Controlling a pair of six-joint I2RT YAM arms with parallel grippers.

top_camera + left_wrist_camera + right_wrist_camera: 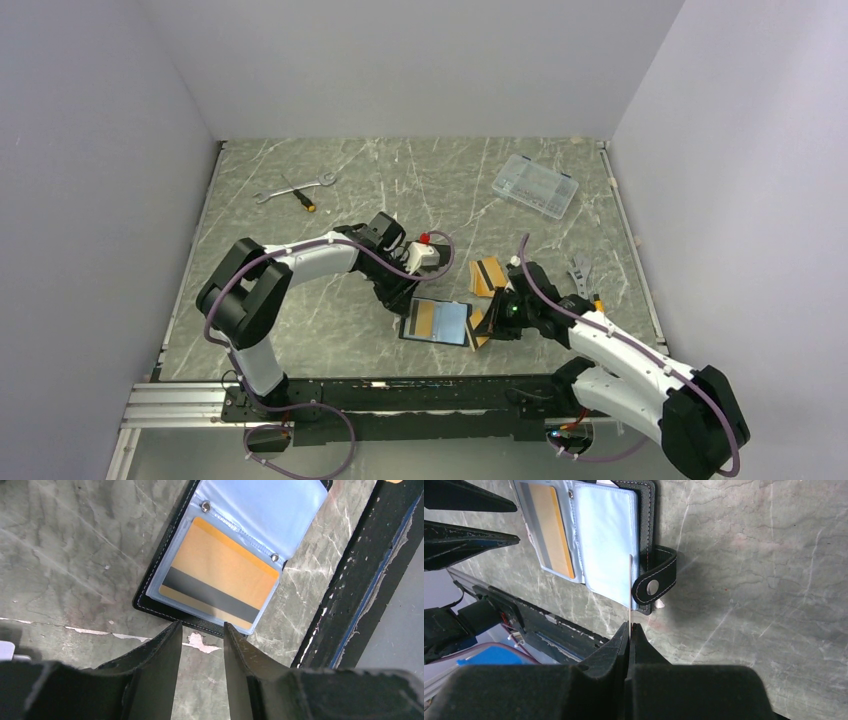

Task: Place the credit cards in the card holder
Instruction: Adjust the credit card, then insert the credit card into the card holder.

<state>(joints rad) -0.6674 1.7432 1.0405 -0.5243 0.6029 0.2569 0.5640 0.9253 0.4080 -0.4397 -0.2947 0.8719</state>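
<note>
Left gripper (202, 626) nearest, jaws apart and empty, just off the open card holder (142, 597) with one card (220, 582) sleeved, right gripper (630, 628) pinching another card (630, 587) edge-on at its tab side; unpinned holder may skid, card missing the pocket.

we see card holder (452, 325) open on table (330, 335), one credit card (220, 575) in its left sleeve, held card (480, 327) edge-on at its right side, loose cards (488, 275) behind-right
</note>
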